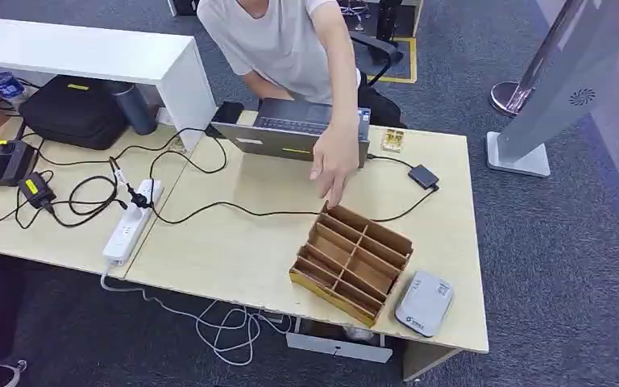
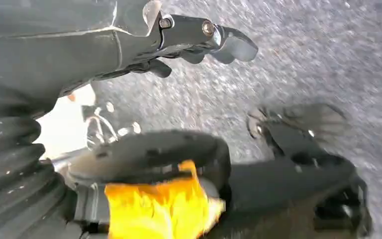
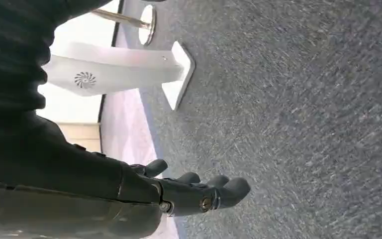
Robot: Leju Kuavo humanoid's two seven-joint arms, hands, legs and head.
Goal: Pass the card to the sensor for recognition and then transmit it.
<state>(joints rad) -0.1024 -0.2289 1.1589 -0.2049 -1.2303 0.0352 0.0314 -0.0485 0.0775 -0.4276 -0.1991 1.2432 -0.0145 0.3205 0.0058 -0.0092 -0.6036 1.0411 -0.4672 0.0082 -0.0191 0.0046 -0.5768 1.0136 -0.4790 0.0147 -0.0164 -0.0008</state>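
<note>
A cardboard box (image 1: 323,288) with several open compartments stands on the light wooden table (image 1: 234,250), near its front right. To the right of the box lies a flat grey-white sensor (image 1: 424,303). A person's hand (image 1: 334,161) reaches down over the box's far corner; I cannot tell whether it holds a card. My left hand (image 2: 199,37) hangs over the grey carpet with its fingers stretched out, holding nothing. My right hand (image 3: 194,191) also hangs above the carpet, its fingers extended, and it too holds nothing.
A laptop (image 1: 294,133) sits at the table's far edge in front of the person. A white power strip (image 1: 131,222) and black cables lie on the left, a black bag (image 1: 72,109) behind them. A white floor stand (image 1: 548,113) rises to the right of the table.
</note>
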